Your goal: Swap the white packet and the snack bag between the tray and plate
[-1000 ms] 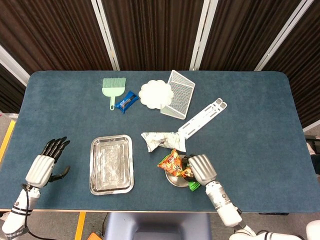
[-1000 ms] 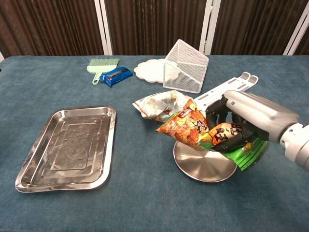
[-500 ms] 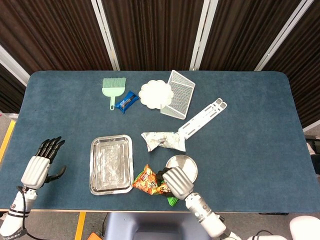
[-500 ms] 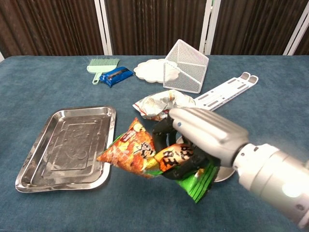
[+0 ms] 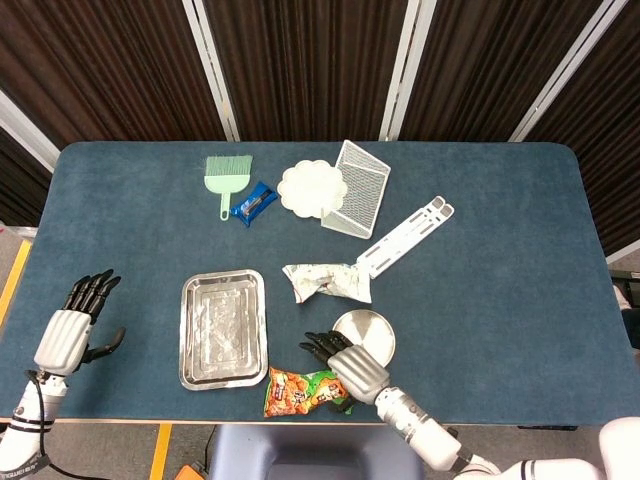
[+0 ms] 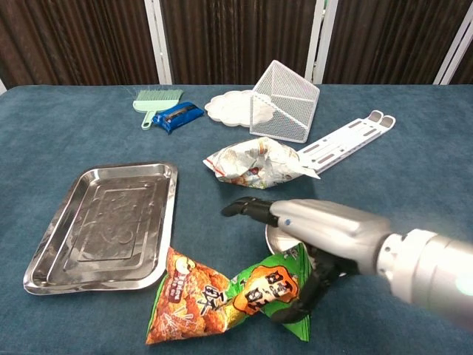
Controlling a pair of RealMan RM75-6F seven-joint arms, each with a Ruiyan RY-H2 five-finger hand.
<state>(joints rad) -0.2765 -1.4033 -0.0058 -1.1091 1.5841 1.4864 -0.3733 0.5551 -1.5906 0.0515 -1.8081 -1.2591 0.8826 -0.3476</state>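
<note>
Right hand point(image 6: 318, 233) of mine hangs low over the near edge of the table, palm down, fingers stretched forward and apart above the snack bag point(image 6: 229, 296). The thumb side seems to reach down by the bag's green end, but I cannot tell whether it is pinching the foil or only brushing it; the bag itself lies flat on the blue cloth with its weight on the table. It sits between the tray point(image 5: 223, 328) and the plate point(image 5: 372, 332), just off the tray's near corner and not in it. I judge that as a parking spot: with the bag out of the plate, the plate is bare and ready to take the other item.

That other item, the white packet point(image 6: 255, 163), lies crumpled on the cloth beyond the plate, near it but not on it, its far end just beside the long white rack point(image 6: 344, 139). The tray is bare as well. So neither thing is yet where the swap wants it, and by my reckoning the bag needs only a short carry left into the tray, and the packet a short one toward me onto the plate.

My left hand point(image 5: 72, 330) is well away at the table's left edge, fingers spread, holding nothing, clear of the tray so it won't get in the way.

The bag lies close to the table's front edge, so a careless nudge could push it off.
</note>
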